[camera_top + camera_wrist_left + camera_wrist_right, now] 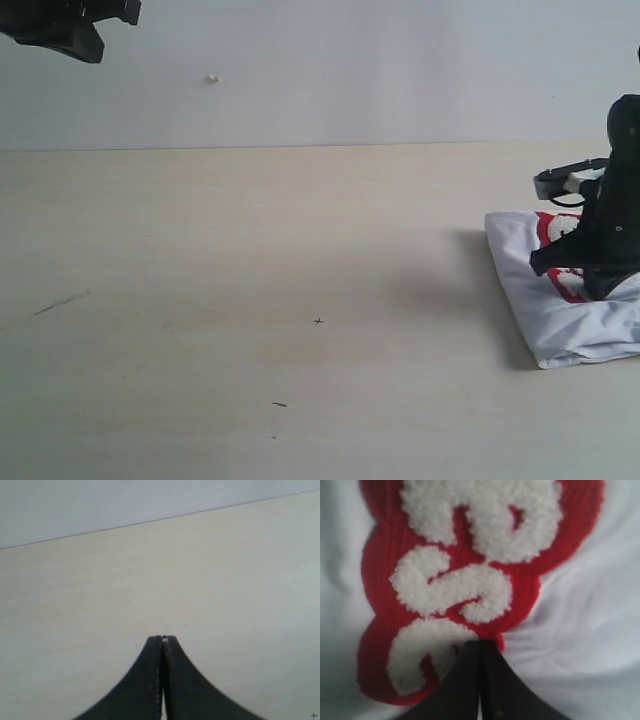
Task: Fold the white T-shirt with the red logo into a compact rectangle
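Note:
The white T-shirt point(565, 335) lies as a folded bundle at the right edge of the table, with part of the red logo point(552, 228) showing on top. My right gripper point(600, 292) stands down on the bundle, partly covering the logo. In the right wrist view the white T-shirt point(590, 630) and the red logo point(445, 580) with its fuzzy white letters fill the picture. There my right gripper point(480, 643) is shut, tips resting at the logo's edge, no cloth seen between them. My left gripper point(162, 638) is shut and empty, high above the bare table; its arm point(65, 25) shows at the top left.
The light wooden table point(300, 250) stretches left of the shirt up to a pale wall. A small cross mark point(318, 321), a dark speck point(279, 404) and a faint scratch point(60, 302) lie on it. The shirt's right side runs out of the exterior view.

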Available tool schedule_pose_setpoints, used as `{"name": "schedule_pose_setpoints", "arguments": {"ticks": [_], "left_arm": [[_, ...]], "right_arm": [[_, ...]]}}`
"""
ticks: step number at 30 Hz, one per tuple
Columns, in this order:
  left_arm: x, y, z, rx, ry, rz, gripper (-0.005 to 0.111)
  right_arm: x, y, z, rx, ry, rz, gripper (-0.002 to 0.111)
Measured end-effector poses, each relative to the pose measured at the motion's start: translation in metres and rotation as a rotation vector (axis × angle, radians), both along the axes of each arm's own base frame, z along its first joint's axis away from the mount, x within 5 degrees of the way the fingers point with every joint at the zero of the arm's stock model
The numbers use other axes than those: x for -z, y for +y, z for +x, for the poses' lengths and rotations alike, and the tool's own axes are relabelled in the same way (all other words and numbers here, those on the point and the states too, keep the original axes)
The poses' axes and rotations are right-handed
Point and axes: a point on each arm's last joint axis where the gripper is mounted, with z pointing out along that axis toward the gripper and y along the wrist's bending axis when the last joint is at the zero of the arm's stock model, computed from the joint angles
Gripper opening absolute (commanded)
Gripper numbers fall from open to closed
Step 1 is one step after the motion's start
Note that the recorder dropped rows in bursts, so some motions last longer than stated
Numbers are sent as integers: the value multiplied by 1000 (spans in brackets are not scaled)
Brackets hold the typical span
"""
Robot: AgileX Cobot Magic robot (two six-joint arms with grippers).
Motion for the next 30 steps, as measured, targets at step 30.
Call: {"name": "schedule_pose_setpoints", "arguments": {"ticks": [30], "left_arm": [[-18,7,-24,2,-70,-19,0]], "right_arm": [[7,261,0,-295,-155,383,0]]}}
